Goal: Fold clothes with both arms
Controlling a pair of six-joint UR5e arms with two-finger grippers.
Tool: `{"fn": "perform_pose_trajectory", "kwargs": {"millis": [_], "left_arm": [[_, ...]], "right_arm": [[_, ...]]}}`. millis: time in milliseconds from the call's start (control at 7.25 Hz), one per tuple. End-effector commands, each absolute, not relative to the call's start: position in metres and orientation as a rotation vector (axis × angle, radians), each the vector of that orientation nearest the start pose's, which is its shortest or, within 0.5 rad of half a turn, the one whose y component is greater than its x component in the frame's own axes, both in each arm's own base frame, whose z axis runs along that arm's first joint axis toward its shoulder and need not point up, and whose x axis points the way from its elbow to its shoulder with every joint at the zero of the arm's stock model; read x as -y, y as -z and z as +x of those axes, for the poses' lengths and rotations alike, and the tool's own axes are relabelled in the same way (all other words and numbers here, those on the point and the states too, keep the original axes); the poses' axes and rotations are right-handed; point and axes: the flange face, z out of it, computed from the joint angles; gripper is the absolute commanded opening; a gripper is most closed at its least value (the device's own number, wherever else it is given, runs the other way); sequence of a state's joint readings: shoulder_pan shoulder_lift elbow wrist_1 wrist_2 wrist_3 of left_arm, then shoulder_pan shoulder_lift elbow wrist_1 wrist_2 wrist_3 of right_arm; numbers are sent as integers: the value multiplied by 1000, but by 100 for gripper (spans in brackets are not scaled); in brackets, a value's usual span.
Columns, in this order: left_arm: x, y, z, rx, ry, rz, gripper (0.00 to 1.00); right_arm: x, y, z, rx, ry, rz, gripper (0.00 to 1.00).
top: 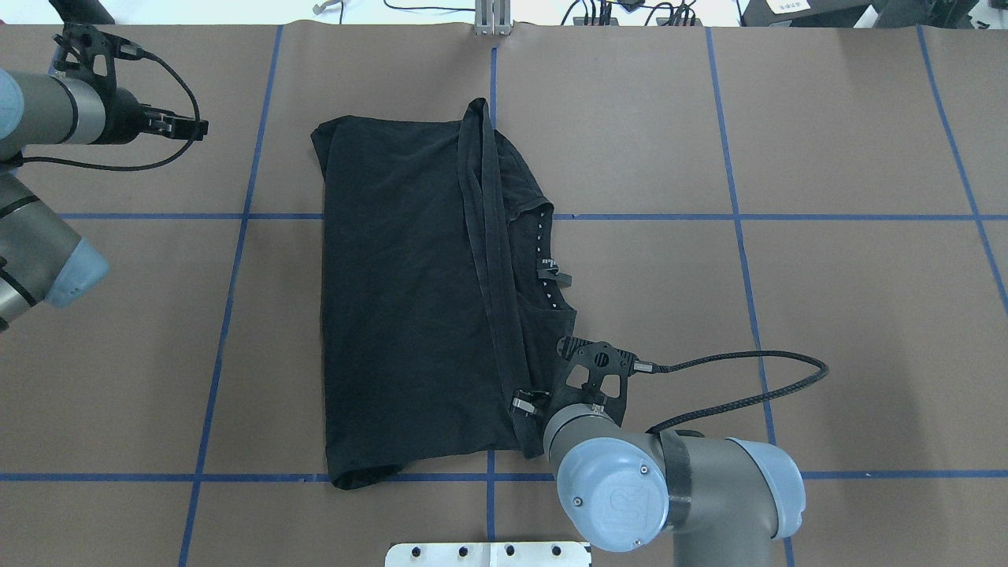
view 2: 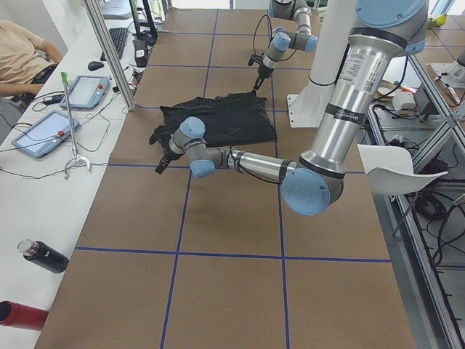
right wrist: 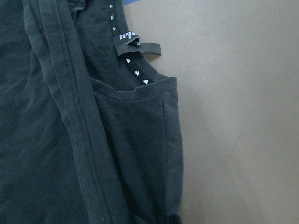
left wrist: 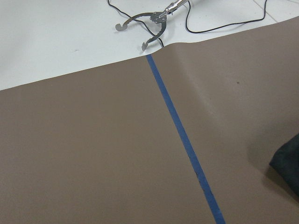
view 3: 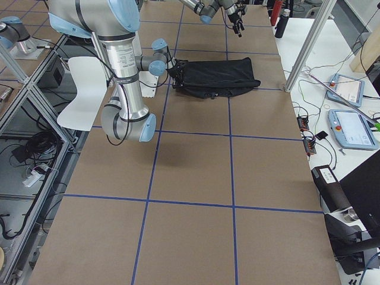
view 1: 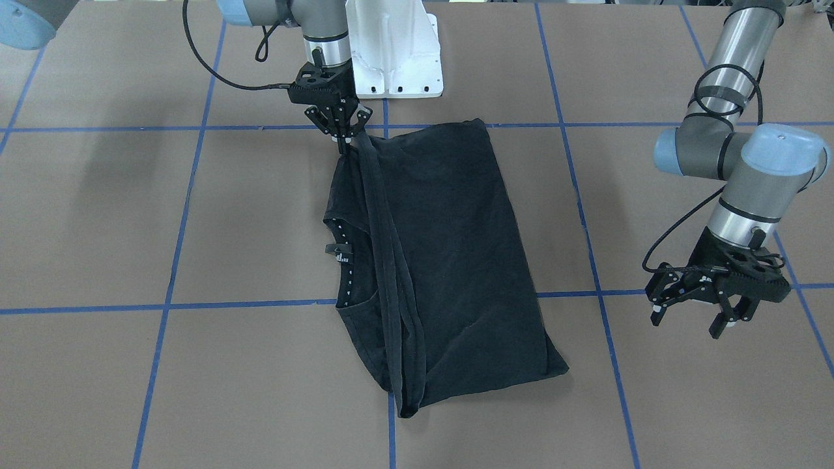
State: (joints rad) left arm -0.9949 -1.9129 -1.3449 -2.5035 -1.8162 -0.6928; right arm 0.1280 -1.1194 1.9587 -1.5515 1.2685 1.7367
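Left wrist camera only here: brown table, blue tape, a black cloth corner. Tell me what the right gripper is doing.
Observer: The right arm's black two-finger gripper is shut on the hemmed edge of the black short-sleeved T-shirt, near the white base.
Operator: Report my left gripper.
Observer: The left gripper is open and empty, off the shirt.
Operator: Describe the collar.
Observer: The white-dotted neckline lies uncovered beside that hemmed edge.

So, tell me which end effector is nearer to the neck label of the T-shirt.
Right. The right end effector grips the edge of the T-shirt, robot-side of the neck label; the left end effector hangs open over the table, beyond the shirt's opposite side.
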Motion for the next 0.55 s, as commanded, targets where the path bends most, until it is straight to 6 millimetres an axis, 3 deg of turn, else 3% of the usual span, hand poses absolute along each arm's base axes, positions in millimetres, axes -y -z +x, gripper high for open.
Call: {"fn": "perform_pose_trajectory", "kwargs": {"millis": [0, 276, 414], "left_arm": [[617, -478, 271, -802, -15, 705, 100], [617, -477, 271, -804, -16, 706, 100], [617, -476, 272, -805, -17, 707, 100]], "right_arm": [[226, -241, -553, 855, -385, 277, 99], [256, -228, -535, 856, -334, 332, 100], [285, -216, -525, 825, -305, 346, 100]]}}
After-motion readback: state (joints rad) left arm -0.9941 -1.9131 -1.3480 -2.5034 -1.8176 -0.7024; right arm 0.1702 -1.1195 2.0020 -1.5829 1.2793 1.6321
